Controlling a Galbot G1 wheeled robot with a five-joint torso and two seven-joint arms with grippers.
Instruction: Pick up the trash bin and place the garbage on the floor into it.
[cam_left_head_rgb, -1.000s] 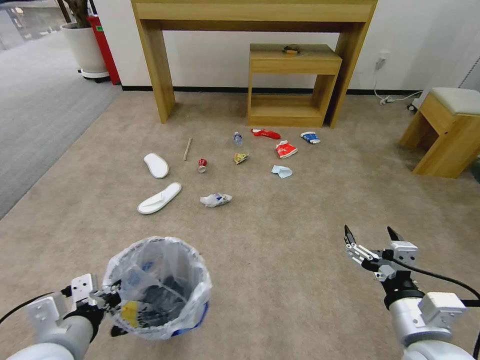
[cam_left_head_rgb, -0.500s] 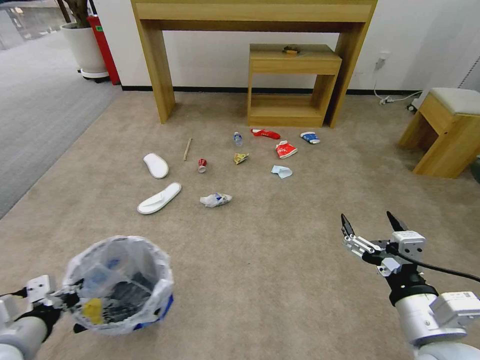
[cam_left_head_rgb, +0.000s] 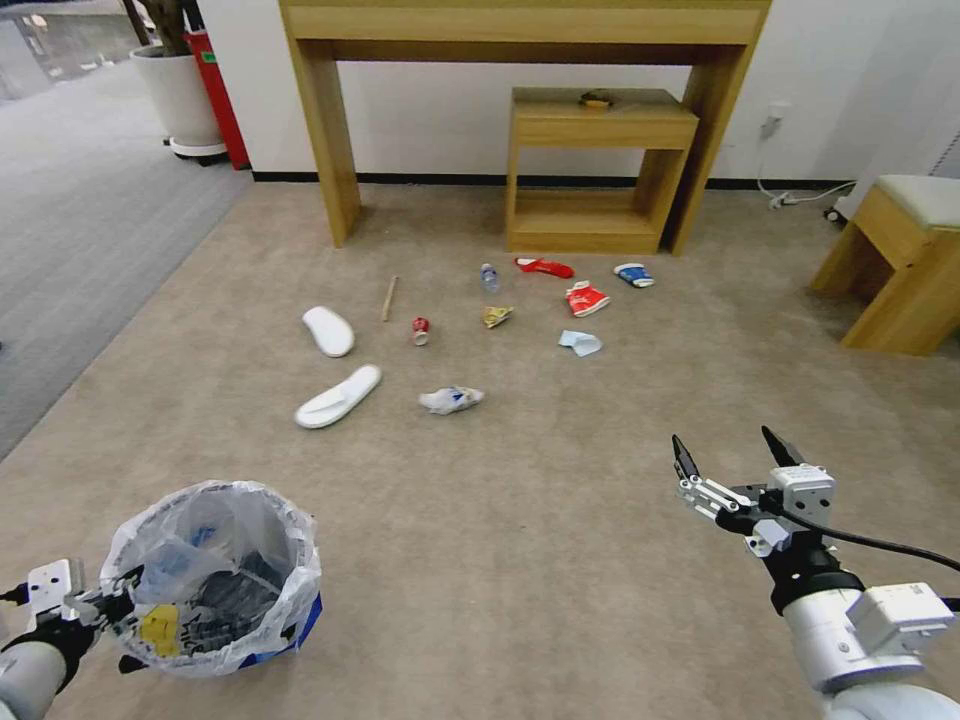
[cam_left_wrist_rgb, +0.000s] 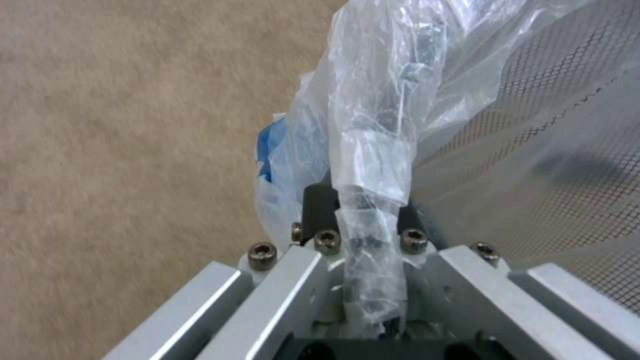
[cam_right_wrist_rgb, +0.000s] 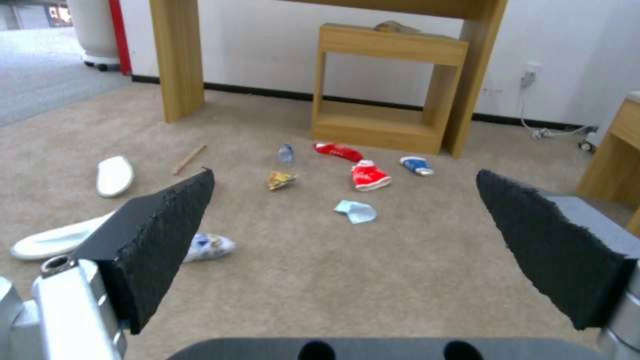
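Since a second ago the left gripper has swung the trash bin out to the robot's left and lower, and the camera has shifted a little too. I judge the bin is now carried clear, so the pick-up step is done. That gripper is clamped on the bin's rim and bag. The garbage lies well beyond the bin on the beige carpet: white slippers, red can, crumpled wrapper, pale tissue. The right gripper hovers with fingers spread wide, short of the tissue, well apart from it.

crinkly plastic bin liner, short-pile carpet
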